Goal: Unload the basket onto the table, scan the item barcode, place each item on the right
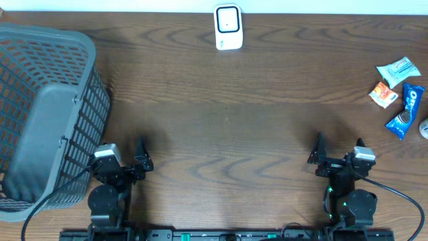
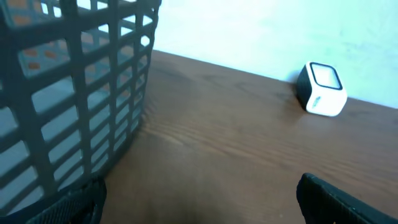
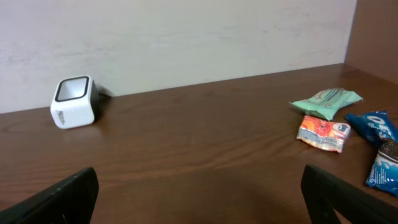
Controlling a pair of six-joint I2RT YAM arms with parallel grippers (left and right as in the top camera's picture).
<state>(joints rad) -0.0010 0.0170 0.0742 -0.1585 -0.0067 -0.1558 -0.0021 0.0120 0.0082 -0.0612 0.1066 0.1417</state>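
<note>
Tabletop (image 1: 227, 120): basket (image 2: 93, 18) L-wrist only, snacks (image 3: 323, 132) R-wrist only

The grey basket (image 1: 93, 114) runs off the overhead view's left edge. A pale rounded thing (image 1: 424, 127) at the right edge is too cut off to identify. The right wrist view clips the blue packet (image 3: 376, 127) at its right edge; its print there is too blurred to read. Of the left gripper (image 2: 199, 186) and right gripper (image 3: 199, 180), only dark fingertips show in their own cameras' lower corners.
</note>
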